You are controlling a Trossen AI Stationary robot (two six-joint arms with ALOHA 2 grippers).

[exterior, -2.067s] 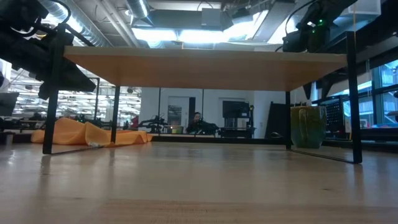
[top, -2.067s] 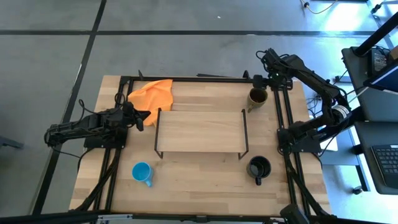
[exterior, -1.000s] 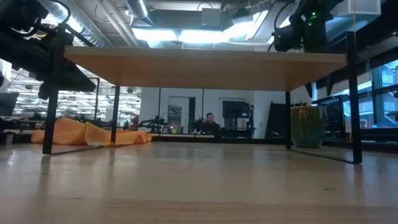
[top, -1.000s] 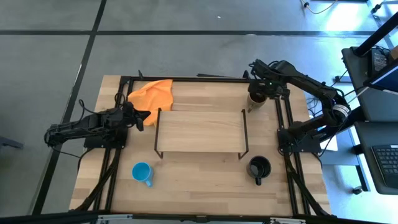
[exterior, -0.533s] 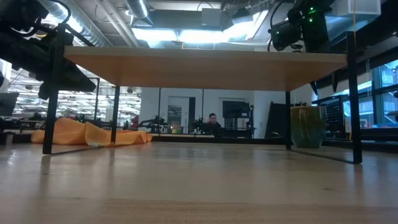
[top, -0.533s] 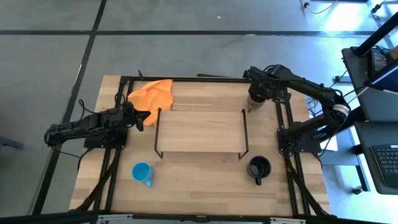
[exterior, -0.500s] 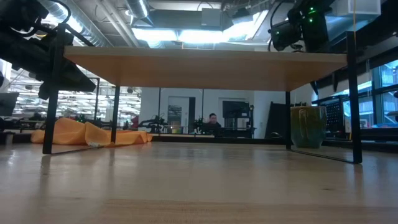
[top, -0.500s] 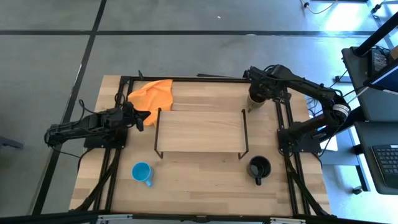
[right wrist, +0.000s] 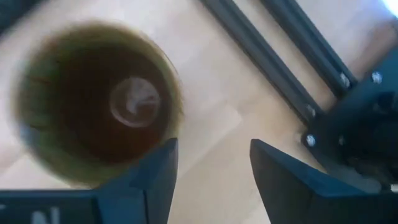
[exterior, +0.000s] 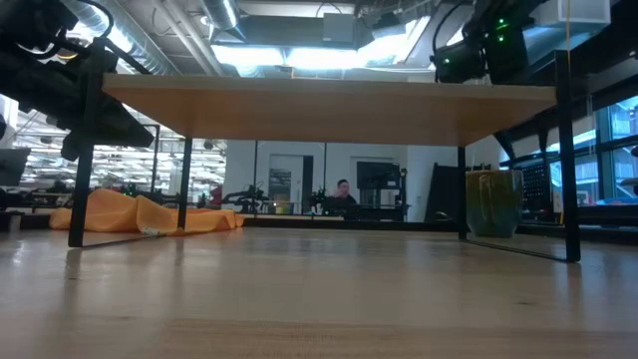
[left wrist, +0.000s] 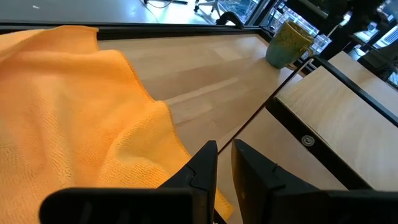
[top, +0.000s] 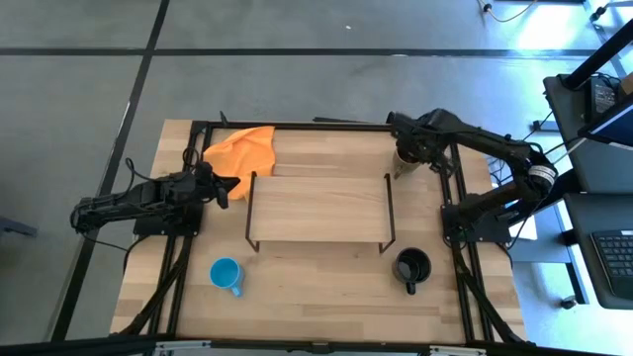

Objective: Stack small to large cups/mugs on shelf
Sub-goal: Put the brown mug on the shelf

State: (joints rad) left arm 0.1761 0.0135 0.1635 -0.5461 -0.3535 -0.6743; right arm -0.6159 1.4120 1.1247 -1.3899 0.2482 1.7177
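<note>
From above, the right gripper hung by the olive-brown mug at the table's far right corner, beyond the bare shelf, while the light-blue mug and black mug stood on the near side of the table. Only the right wrist view showed that gripper's fingers half open and empty beside the mug's rim. The left gripper rested beside the orange cloth, fingers nearly together with a narrow gap, holding nothing; the low view showed the olive-brown mug standing upright behind the shelf's leg.
</note>
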